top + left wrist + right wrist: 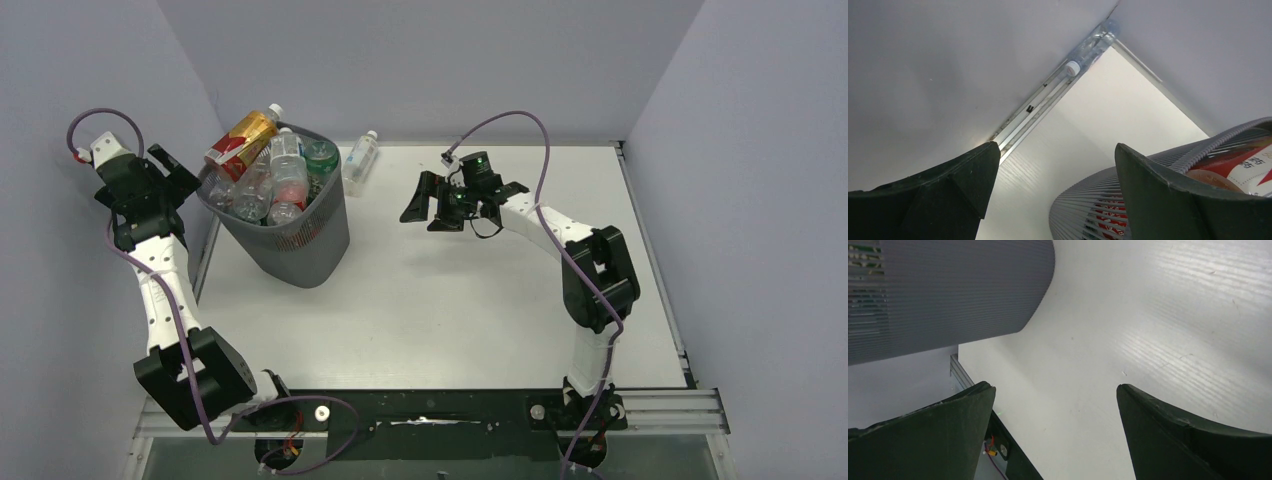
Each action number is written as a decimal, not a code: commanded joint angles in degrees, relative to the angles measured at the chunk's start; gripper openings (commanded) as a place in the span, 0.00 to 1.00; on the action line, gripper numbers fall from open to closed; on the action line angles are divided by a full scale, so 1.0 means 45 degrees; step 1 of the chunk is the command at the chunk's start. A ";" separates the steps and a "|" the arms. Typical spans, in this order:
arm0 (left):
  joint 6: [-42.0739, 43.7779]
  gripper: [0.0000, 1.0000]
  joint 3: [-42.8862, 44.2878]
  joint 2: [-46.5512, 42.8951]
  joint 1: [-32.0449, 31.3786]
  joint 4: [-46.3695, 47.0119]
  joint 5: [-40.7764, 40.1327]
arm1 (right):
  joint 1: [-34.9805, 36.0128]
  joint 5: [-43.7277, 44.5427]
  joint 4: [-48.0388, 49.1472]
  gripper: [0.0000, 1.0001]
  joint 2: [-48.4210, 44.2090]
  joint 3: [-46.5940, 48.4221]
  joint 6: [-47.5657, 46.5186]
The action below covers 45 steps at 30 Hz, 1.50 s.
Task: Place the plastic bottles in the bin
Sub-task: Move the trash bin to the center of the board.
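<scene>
The dark grey mesh bin (295,245) stands at the back left of the table, heaped with several plastic bottles (270,180); an amber one with a red label (240,143) pokes over the rim. One clear bottle with a white cap (360,160) lies on the table just right of the bin by the back wall; it also shows in the left wrist view (1093,47). My left gripper (180,175) is open and empty just left of the bin's rim (1168,155). My right gripper (425,205) is open and empty above the table, right of the bin (948,295).
The grey walls close in the table on the left, back and right. A metal rail (1033,107) runs along the table's left edge. The black base bar (430,410) lies at the near edge.
</scene>
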 commanded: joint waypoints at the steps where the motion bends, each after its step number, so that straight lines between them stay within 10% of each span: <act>1: 0.0037 0.84 -0.1605 -0.0514 -0.0022 0.1179 0.1832 | 0.0097 0.0325 0.0110 0.98 -0.1412 -0.0751 -0.0456; 16: 0.0033 0.77 -0.3196 -0.0614 -0.1101 0.2696 0.4445 | -0.0207 0.0916 -0.0225 0.98 -0.3854 -0.2703 -0.0499; 45: -0.1004 0.76 -0.2998 0.1454 -0.8599 0.4041 0.0629 | -0.0370 0.1603 -0.3578 0.98 -1.1098 -0.6318 -0.0374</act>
